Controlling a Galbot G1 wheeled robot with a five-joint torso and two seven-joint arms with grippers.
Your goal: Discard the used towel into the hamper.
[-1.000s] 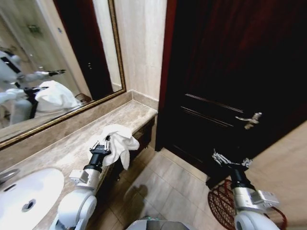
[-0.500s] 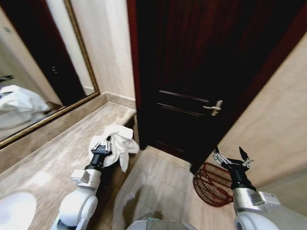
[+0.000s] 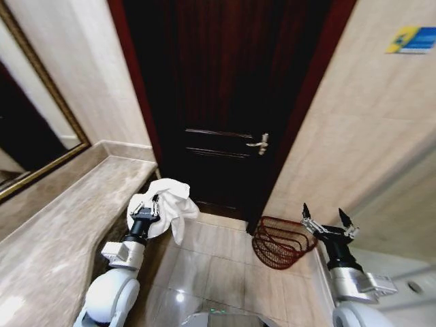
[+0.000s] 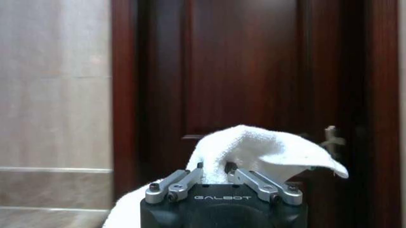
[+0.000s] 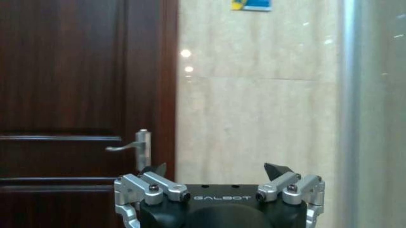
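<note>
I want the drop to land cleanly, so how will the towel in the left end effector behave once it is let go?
Probably floppy: the towel droops in folds around the left end effector. It looks light, bunched up with a loose flap hanging down. It may snag or drape on the rim of the open-weave hamper rather than fall straight in.

White towel (image 3: 169,206) bunched, held up off the floor — dark-red wire hamper (image 3: 281,241) tilted by the door.

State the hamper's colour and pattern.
The hamper is dark reddish-brown with an open-weave lattice, clearest in the head view.
</note>
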